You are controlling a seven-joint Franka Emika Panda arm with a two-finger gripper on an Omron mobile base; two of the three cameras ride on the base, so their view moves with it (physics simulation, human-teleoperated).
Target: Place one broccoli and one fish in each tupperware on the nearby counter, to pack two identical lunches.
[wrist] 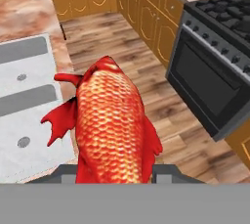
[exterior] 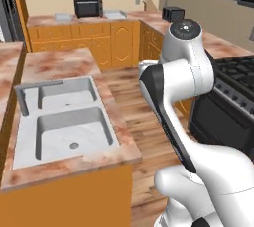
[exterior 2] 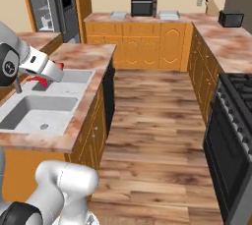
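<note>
A: Fish (wrist: 113, 125) first, red-orange and scaly, right up against the hand camera. Claw (wrist: 115, 178) is closed partway on its body, one finger on each flank; head or tail end points away over the floor, can't tell which.

B: Where is it in the room?

A: Held in the air by the edge of the sink (wrist: 24, 115) island. In the right base view a bit of red fish (exterior 2: 42, 78) shows past the wrist, above the sink (exterior 2: 37, 113) top.

B: And the target?

A: Bench (exterior: 79, 20) along the far wall, orange cabinets under it. Two pale flat containers (exterior: 115, 14) sit on it, either side of a dark microwave (exterior: 88, 7); too small to say what is in them.

B: So the step is carry, then place?

A: My reading, yes. Well apart from here, so the base likely has to drive across the wood floor (exterior 2: 152, 121).

B: Advice?

A: Keep the grip steady and the fish level; it is long and overhangs the fingers, so a swing could lever it loose. Lift clear of the island edge and the stove (wrist: 215, 66) front. At the bench, come down over one container and release low, fish lying lengthwise inside the rim.
</note>
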